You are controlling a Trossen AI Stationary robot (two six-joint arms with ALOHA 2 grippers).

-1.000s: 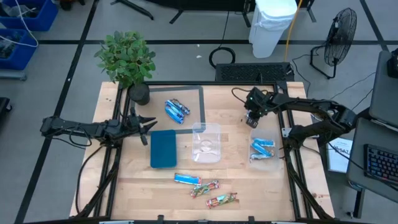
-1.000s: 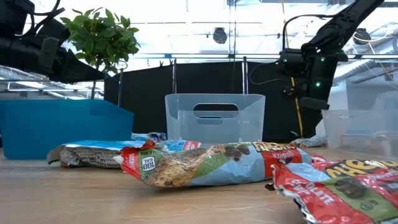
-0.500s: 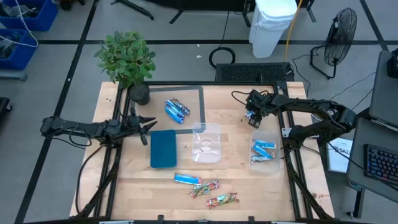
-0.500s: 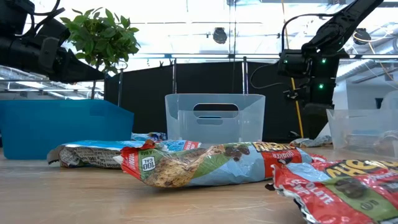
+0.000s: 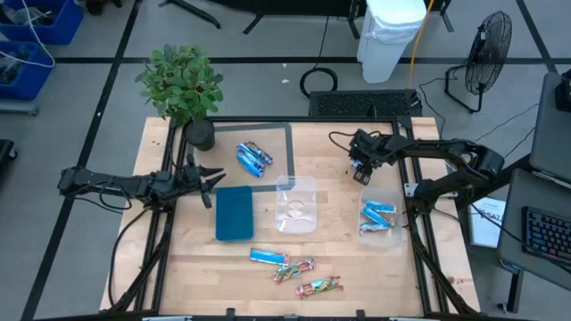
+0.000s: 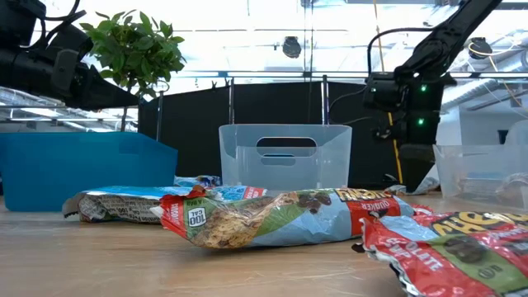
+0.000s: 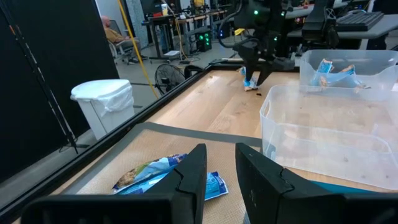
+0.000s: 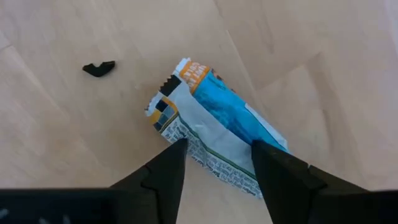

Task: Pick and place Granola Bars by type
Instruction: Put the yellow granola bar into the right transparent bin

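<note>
High view shows the sort partly done: light blue granola bars lie in the right clear tub, darker blue bars on the far mat, while three bars wait loose at the near edge. The right hand hangs over the far right of the table, its fingers parted over a blue-and-white bar. The left hand waits at the left beside the teal tray, fingers parted, empty. A potted plant, fan and white bin stand beyond.
</note>
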